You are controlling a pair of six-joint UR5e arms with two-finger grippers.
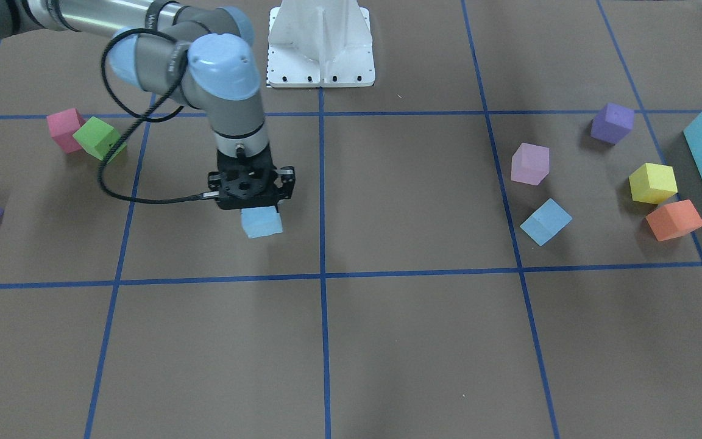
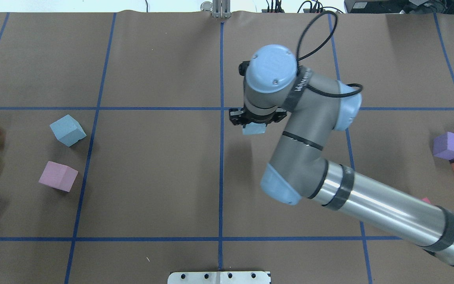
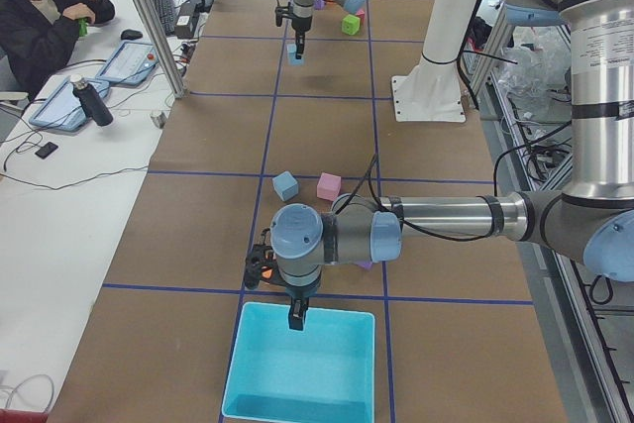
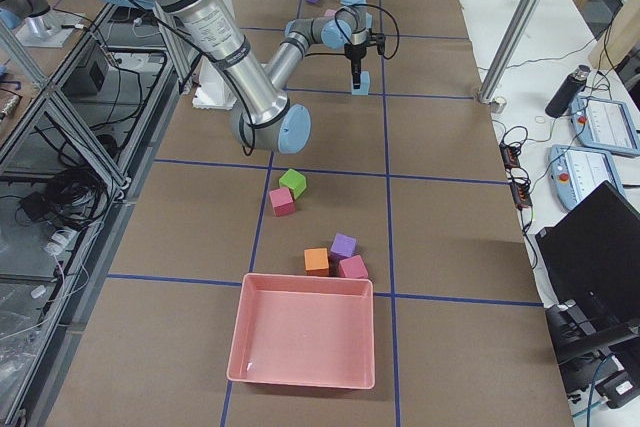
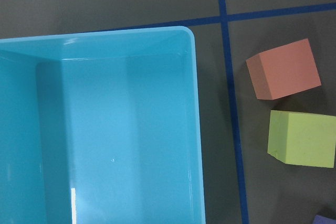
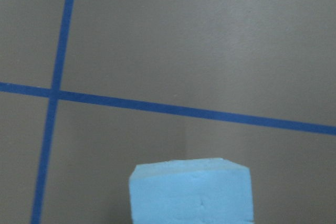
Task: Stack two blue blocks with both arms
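My right gripper (image 1: 259, 212) is shut on a sky-blue block (image 1: 261, 223) and holds it near the table's middle, well above the brown surface. The block also shows in the overhead view (image 2: 253, 129) and at the bottom of the right wrist view (image 6: 191, 192). The second blue block (image 1: 545, 221) lies on the table on my left side, apart from both grippers. My left gripper (image 3: 295, 321) hangs over the inner edge of the turquoise box (image 3: 302, 364). It shows only in the exterior left view, so I cannot tell whether it is open or shut.
A lilac-pink cube (image 1: 530, 163), a purple cube (image 1: 612, 122), a yellow cube (image 1: 652, 182) and an orange cube (image 1: 674, 219) lie near the second blue block. Pink (image 1: 64, 129) and green (image 1: 99, 138) cubes lie on my right side. A pink tray (image 4: 303, 329) stands at that end.
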